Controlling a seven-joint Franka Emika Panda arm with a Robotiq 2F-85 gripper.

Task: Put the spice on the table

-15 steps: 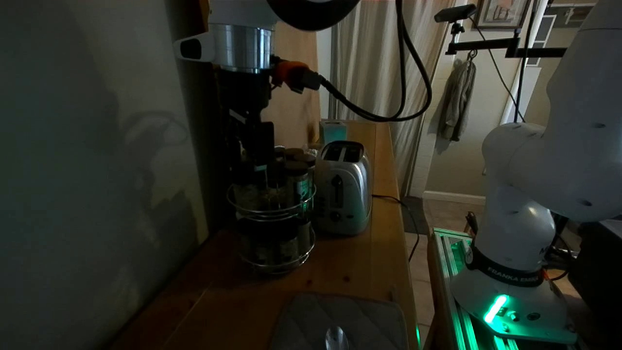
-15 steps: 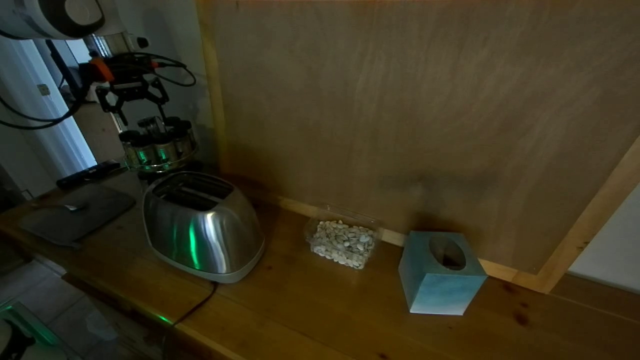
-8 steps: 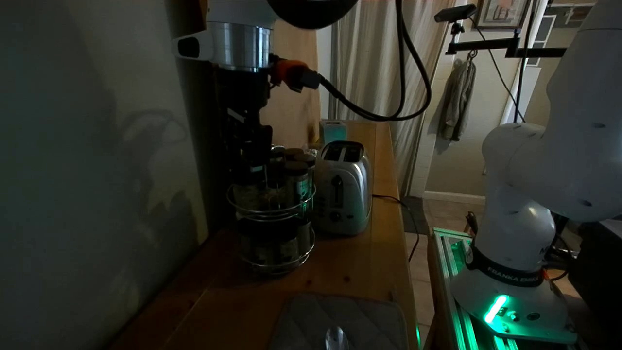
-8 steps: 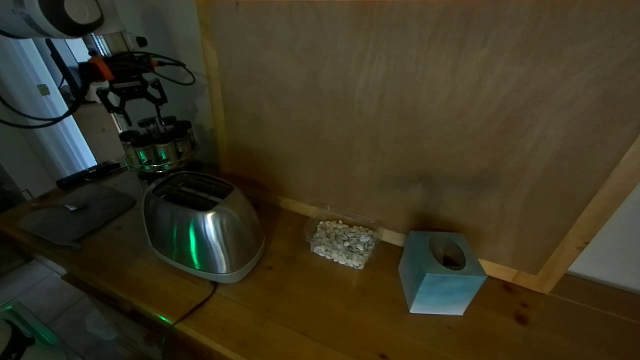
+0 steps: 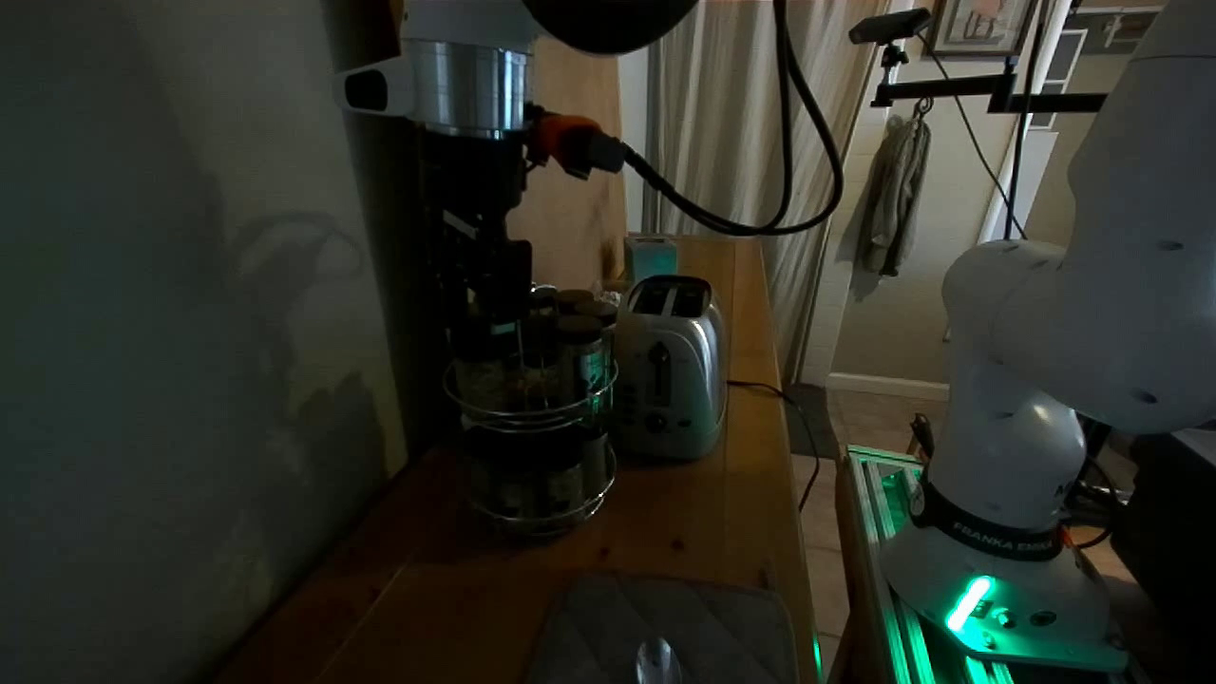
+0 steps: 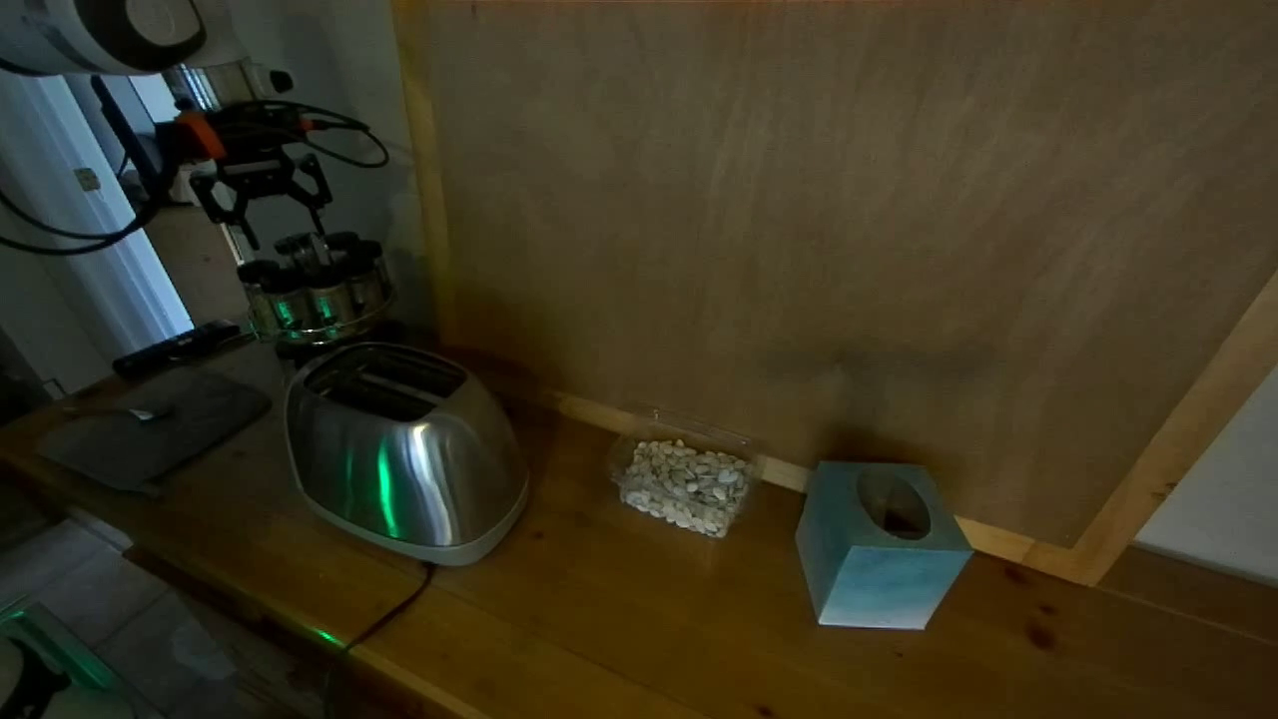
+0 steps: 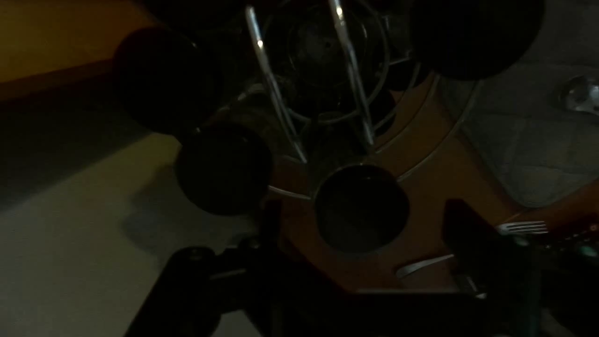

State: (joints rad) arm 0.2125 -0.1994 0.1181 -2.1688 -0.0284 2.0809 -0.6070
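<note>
Spread wide, empty, the pincer (image 6: pixel 287 238) hangs near a dark, round-lidded, seemingly glass spice jar (image 7: pixel 361 209); probably light, stiff (perhaps slippery); best gripped across its sides.

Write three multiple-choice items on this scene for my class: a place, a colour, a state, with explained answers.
1. Where do the jars stand?
A) On the grey mat
B) In the toaster
C) In the wire rack

2. What colour is the box with the oval opening?
A) Blue
B) Red
C) Yellow

3. How is the gripper?
A) Shut on a fork
B) Open
C) Fully shut

1 C: the rack's wire circles them in both exterior views.
2 A: its front looks pale blue.
3 B: the wrist view shows its fingers apart, a dark jar lid between.
</note>
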